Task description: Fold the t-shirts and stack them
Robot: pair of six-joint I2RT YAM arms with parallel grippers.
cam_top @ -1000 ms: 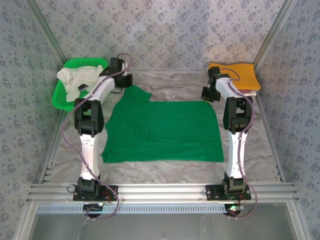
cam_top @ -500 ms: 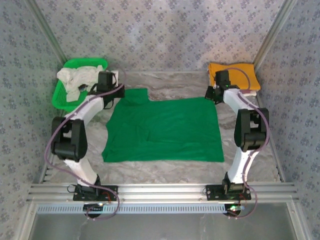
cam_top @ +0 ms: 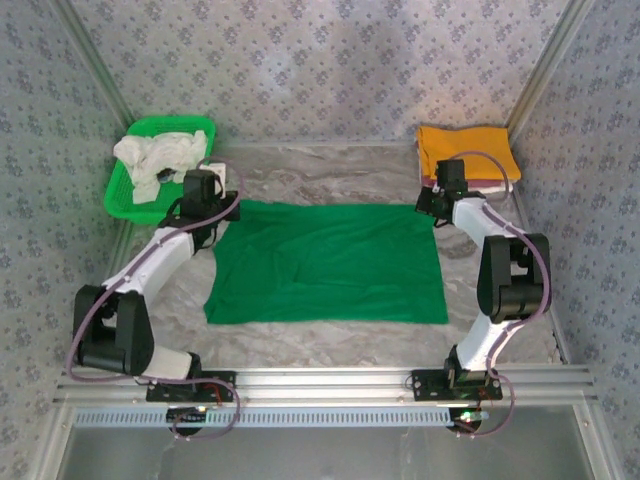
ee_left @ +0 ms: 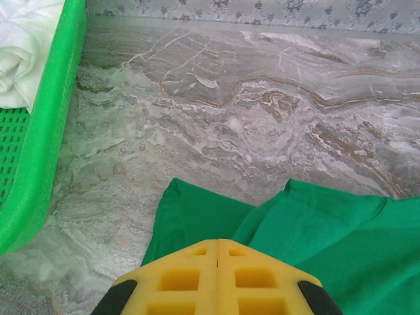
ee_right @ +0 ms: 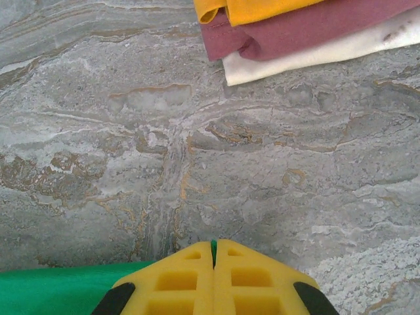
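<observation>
We can read no writing, label, brand, number or sign on anything here.

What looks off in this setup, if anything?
Nothing spilled or damaged. The green t-shirt isn't square: its left edge slants, creases cross its left half, and its far-left corner is bunched into a fold at the left fingers. The whitish shirts sit crumpled in the green basket.
</observation>
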